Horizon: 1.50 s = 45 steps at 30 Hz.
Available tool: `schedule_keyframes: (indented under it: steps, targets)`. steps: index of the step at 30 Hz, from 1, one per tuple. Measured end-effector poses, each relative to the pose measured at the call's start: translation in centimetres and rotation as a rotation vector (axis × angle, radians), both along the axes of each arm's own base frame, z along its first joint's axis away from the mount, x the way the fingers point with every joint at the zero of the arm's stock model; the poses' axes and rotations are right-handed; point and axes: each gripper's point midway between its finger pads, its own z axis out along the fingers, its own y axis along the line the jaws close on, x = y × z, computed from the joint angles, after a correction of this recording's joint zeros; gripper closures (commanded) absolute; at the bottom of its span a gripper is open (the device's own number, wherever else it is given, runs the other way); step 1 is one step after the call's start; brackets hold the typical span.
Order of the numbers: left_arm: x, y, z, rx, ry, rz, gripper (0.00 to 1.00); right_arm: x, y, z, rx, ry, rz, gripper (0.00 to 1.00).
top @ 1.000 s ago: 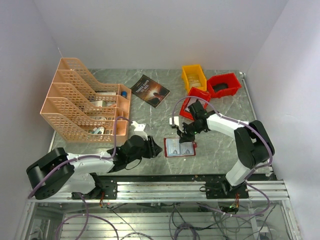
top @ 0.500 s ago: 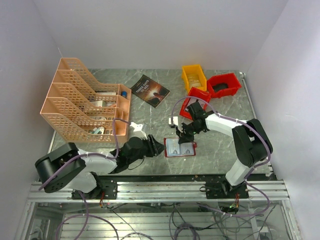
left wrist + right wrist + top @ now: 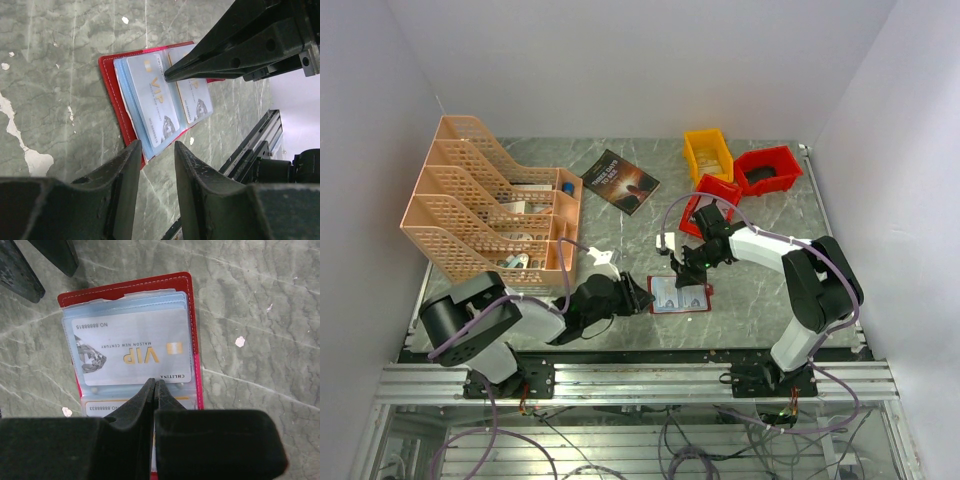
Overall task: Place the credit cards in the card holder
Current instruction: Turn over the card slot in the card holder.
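the grey marble table [image 3: 770,300] fills the middle of the top view. an orange file rack [image 3: 480,205] stands at its left. a yellow bin [image 3: 707,153] and red bins [image 3: 767,170] sit at upper right, and a dark book [image 3: 620,181] lies between rack and bins.

the card holder [image 3: 680,295] lies open and flat at lower centre, its long axis running left to right in that view. the left gripper [image 3: 638,297] sits just beside its left end, and the right gripper [image 3: 680,268] is over its upper edge.

in the left wrist view the left gripper's jaws stand spread with nothing between them, pointing at the holder's short red edge [image 3: 112,95]. two pale cards lie side by side in the clear pockets: a vip card [image 3: 155,100] and a second card [image 3: 192,95].

in the right wrist view the right gripper [image 3: 154,384] has its jaws pressed together, pinching nothing i can make out. its tip meets the middle of the vip card's [image 3: 132,347] long edge, square to that card's long axis. the right arm is the nearer one, already on the card. whether the card is fully seated in its pocket, i cannot tell.
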Motion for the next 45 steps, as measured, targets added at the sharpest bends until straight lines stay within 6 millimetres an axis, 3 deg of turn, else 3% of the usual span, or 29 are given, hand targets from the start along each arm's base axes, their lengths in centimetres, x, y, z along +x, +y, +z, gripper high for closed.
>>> schedule_keyframes:
  steps: [16, 45]
  targets:
    - [0.4, -0.8, 0.4, -0.020, 0.001, 0.000, 0.64, -0.1, 0.6, 1.0, 0.038, 0.011, 0.012, 1.00]
    - [0.6, -1.3, -0.5, -0.005, 0.013, -0.004, 0.58, 0.1, 0.5, -0.3, -0.014, 0.067, -0.018, 1.00]
